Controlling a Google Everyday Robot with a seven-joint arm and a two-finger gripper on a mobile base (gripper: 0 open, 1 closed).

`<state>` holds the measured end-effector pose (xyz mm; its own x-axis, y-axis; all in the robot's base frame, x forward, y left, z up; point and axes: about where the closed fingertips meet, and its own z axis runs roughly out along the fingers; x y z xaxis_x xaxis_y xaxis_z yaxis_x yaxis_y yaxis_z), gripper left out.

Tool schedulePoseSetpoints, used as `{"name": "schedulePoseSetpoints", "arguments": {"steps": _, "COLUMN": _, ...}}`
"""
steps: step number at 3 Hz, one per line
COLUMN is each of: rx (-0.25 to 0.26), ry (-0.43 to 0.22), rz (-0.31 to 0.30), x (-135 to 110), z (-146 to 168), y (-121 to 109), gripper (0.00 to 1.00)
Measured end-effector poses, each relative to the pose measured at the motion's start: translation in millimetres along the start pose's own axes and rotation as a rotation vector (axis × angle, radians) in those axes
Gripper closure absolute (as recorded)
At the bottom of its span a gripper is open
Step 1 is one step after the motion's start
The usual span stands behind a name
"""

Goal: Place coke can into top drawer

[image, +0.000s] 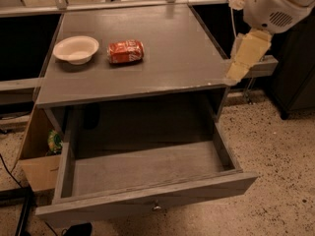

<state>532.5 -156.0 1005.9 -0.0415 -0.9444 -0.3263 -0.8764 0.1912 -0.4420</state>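
The coke can [126, 51] is red-orange with white markings and lies on its side on the grey cabinet top [172, 58], left of centre. The top drawer [147, 198] is pulled wide open below, its inside bare, with a small metal knob [156, 207] on its front. My gripper [242, 62] hangs from the white arm at the upper right, over the cabinet top's right edge. It is well to the right of the can and holds nothing that I can see.
A cream round bowl [76, 49] sits just left of the can. A cardboard box [35, 171] with a green item [54, 141] stands left of the drawer. A dark cabinet [295, 77] stands at the right on the speckled floor [280, 146].
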Motion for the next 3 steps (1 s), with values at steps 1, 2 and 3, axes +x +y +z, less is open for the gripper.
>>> {"name": "schedulePoseSetpoints", "arguments": {"steps": 1, "rx": 0.023, "ry": -0.055, "rz": -0.067, "x": -41, "z": 22, "y": -35, "gripper": 0.0}}
{"name": "schedulePoseSetpoints", "arguments": {"steps": 2, "rx": 0.033, "ry": -0.083, "rz": -0.11, "x": -68, "z": 36, "y": -55, "gripper": 0.0}}
{"name": "schedulePoseSetpoints", "arguments": {"steps": 3, "rx": 0.031, "ry": -0.096, "rz": -0.134, "x": -98, "z": 68, "y": -79, "gripper": 0.0}}
